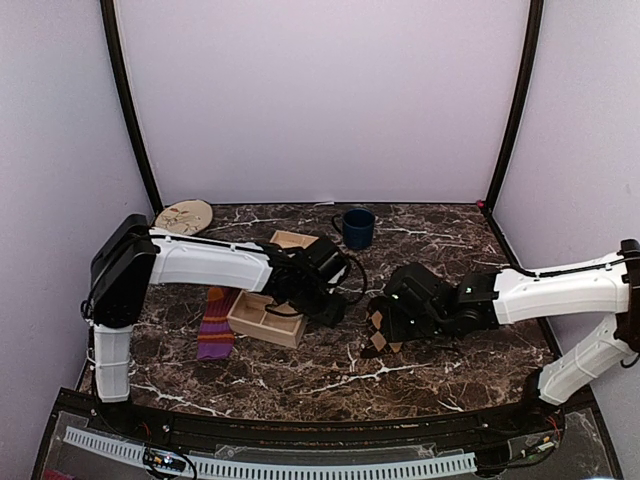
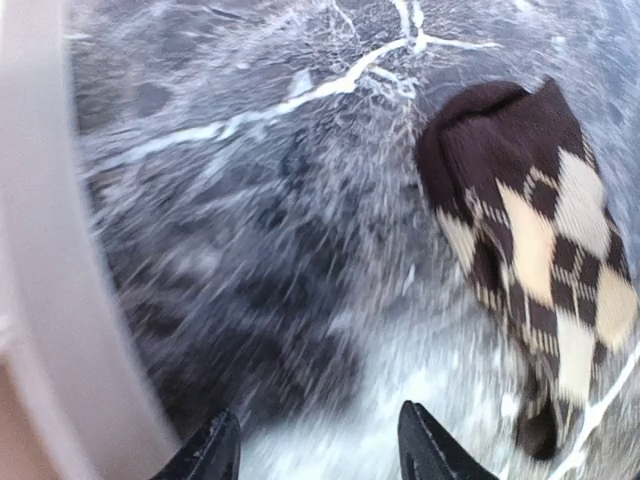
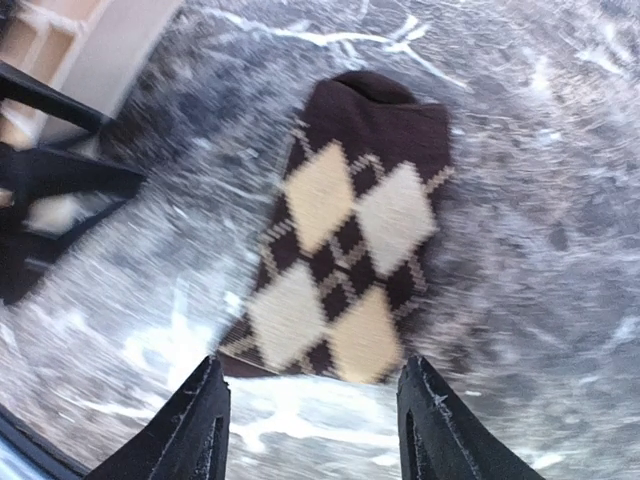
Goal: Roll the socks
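Marble table [image 1: 450, 370]; brown argyle sock [image 3: 350, 250] lies free (folded); left tool [image 2: 320, 420], right tool [image 3: 311, 370] gape empty.

This is a robotics lab test cell. Plain pale walls [image 1: 320, 100] and black corner poles [image 1: 128, 110] box in a marble-patterned desk [image 1: 300, 375]. The robot's left arm [image 1: 200, 262] and right arm [image 1: 560, 285] are bolted at its near edge. A blue mug [image 1: 357, 228], wooden tray [image 1: 268, 318], plate [image 1: 184, 216] and purple sock [image 1: 217, 322] lie about like staged household props.

No readable text, label, brand, number or sign — not on any surface.
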Robot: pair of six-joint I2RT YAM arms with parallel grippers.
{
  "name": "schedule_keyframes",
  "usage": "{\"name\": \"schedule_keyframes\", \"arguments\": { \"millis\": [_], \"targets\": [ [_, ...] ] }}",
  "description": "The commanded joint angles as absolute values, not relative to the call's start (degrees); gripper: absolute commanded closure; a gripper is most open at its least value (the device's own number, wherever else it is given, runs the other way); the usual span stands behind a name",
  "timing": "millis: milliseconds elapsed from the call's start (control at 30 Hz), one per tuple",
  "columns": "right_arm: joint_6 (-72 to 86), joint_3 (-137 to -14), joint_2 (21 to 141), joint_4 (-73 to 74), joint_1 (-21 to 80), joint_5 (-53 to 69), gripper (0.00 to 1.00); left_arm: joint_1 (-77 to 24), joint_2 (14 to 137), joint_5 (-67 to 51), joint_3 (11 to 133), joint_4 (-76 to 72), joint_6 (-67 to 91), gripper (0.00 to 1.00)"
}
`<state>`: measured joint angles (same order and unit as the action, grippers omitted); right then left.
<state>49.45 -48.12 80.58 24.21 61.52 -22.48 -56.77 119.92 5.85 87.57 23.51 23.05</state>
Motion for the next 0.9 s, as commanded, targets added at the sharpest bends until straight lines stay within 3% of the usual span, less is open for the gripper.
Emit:
{"name": "schedule_keyframes", "arguments": {
  "millis": [0, 267, 500, 867],
  "targets": [
    [38.39, -48.66, 78.62, 32.55, 62.23, -25.5, 0.46, -57.55, 109.1, 7.28, 79.06, 16.29, 17.55, 0.43],
    [28.92, -46.99, 77.62, 31.14, 64.59, -21.19, 0.46, -59.66, 101.87, 6.29, 70.27, 9.27, 16.54, 0.43],
    [22.22, -50.42, 84.23, 35.18, 70.38, -22.73, 0.46, -60.03, 97.49, 5.72, 65.9, 6.85, 19.92, 0.43],
    [15.9, -54.08, 91.64, 34.9, 71.35, -22.72, 0.45, -60.56, 89.83, 7.51, 57.38, 2.5, 24.17, 0.44]
  ]
}}
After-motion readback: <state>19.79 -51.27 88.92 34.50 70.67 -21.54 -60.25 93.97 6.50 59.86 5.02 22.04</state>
